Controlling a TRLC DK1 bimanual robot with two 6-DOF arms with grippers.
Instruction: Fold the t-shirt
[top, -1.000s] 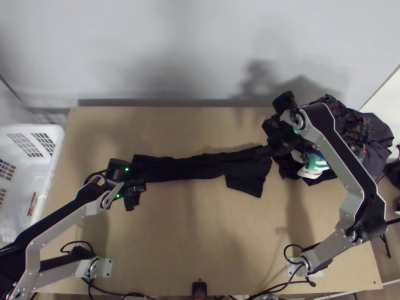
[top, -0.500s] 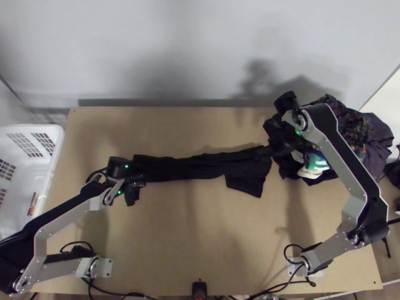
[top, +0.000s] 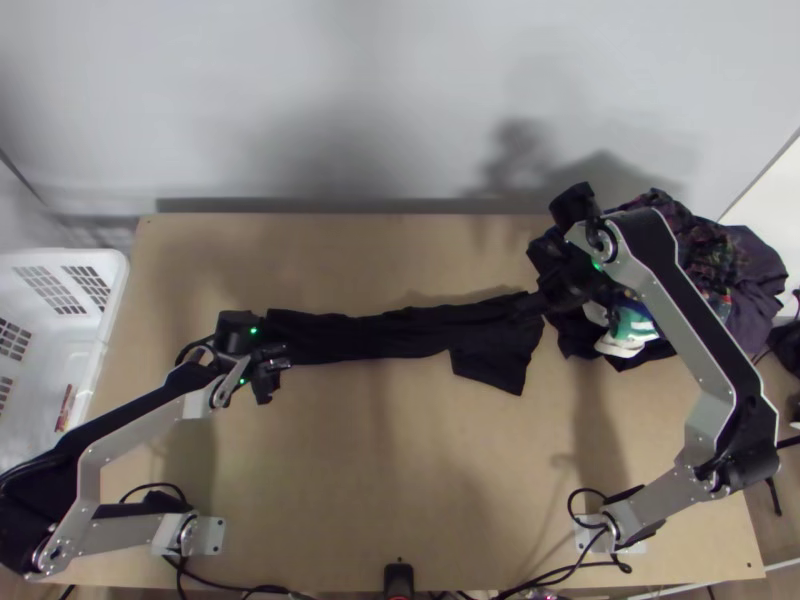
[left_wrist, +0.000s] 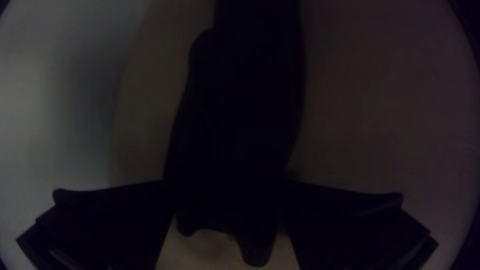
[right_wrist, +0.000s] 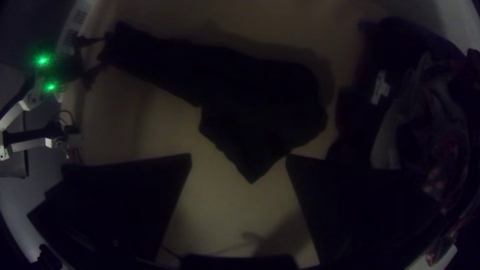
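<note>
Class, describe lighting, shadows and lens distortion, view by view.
Top view: brightest, soft grey shadows on the wall. Left wrist view: very dim, the black t-shirt merging with the left gripper, the table's edge bowed. Right wrist view: dim, corners dark, two green lights glowing.

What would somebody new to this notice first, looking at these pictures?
Probably the black t-shirt, lying in a long, narrow strip across the middle of the table, with a wider flap near its right end in the top view. The left gripper is open at the strip's left end, and the right gripper is open near the other. Next come the heap of dark clothes at the right and the white basket at the left.
</note>
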